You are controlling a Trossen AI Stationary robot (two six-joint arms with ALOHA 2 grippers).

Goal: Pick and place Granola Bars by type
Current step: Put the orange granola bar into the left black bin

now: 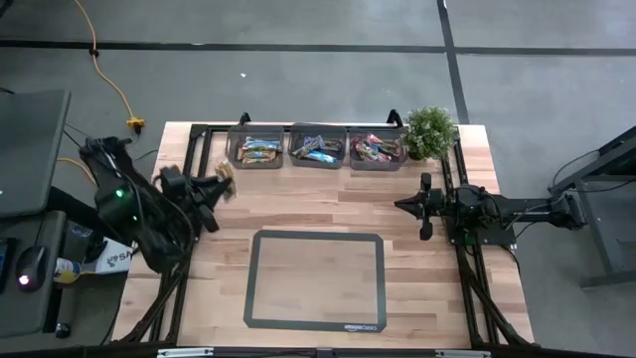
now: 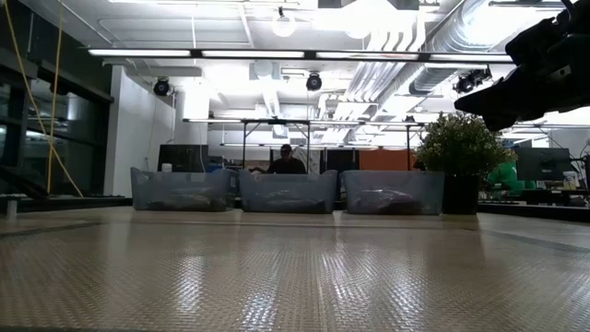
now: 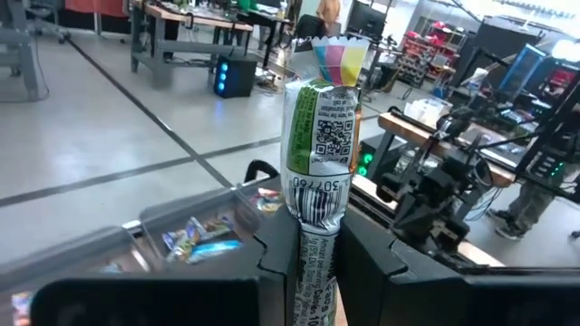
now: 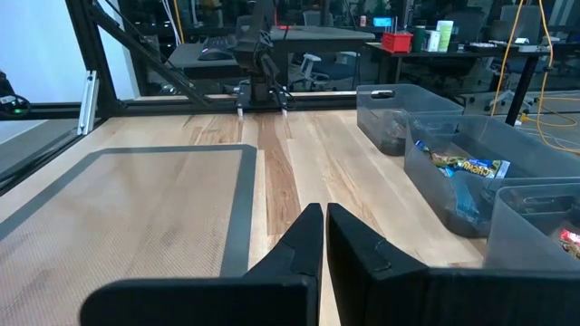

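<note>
My left gripper (image 1: 221,185) hovers near the table's far left, just left of the left bin (image 1: 256,149), and is shut on one granola bar (image 3: 322,145). Its wrapper is white and green with a QR code, a barcode and a multicoloured end strip. More wrapped bars lie in the three clear bins: left, middle (image 1: 318,149) and right (image 1: 376,149). My right gripper (image 4: 323,231) is shut and holds nothing, above the table's right side (image 1: 412,206). My left gripper pinches the granola bar between its two fingers (image 3: 276,258) at the bar's barcode end (image 3: 317,244). The fingers come roughly level from the table's left, lying across the bar. Its free end (image 3: 337,59) sticks up above the fingertips, lifted clear of the table.
The three bins stand in a row along the far edge, with a potted plant (image 1: 429,129) to their right. A dark-bordered mat (image 1: 316,278) lies at the table's near middle. A person (image 2: 286,161) sits in the room beyond the bins.
</note>
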